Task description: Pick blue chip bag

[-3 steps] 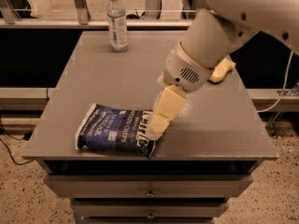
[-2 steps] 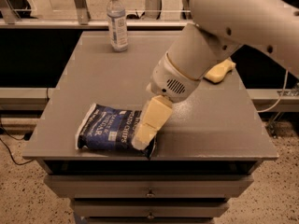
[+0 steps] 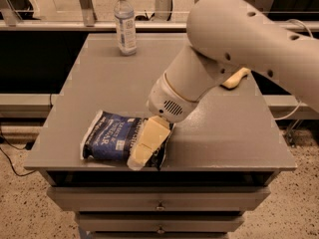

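Note:
The blue chip bag lies flat near the front left edge of the grey table, dark navy with white lettering and pale crimped ends. My gripper hangs from the big white arm and reaches down onto the right end of the bag. Its cream finger lies over the bag's right part and hides it. The fingertips sit close to the table's front edge.
A clear water bottle stands at the back left of the table. A yellow banana lies at the right, partly hidden behind the arm. Drawers are below the table front. A railing runs behind the table.
The arm has swung left and lower toward the front edge. The gripper has moved from just right of the bag down onto its right end. The bag has not visibly moved.

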Robot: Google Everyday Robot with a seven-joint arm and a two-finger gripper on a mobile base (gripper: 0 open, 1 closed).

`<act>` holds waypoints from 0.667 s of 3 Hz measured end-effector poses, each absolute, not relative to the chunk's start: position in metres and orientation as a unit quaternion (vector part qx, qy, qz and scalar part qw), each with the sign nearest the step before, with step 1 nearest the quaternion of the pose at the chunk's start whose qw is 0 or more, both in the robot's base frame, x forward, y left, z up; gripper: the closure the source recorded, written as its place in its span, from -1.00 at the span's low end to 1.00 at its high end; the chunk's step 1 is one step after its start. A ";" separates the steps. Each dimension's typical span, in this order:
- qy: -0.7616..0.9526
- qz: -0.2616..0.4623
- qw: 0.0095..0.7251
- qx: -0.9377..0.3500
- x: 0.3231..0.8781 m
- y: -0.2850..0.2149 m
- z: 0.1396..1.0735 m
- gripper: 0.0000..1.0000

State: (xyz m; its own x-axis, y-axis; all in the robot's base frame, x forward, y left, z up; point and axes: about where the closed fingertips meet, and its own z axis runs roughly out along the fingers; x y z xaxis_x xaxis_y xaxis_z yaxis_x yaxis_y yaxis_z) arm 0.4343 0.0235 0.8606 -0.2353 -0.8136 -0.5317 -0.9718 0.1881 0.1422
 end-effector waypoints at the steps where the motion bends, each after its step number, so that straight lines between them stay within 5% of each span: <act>1: 0.753 0.233 0.176 -0.589 0.430 0.028 0.852 -0.63; 2: 0.755 0.237 0.185 -0.583 0.431 0.027 0.852 -0.16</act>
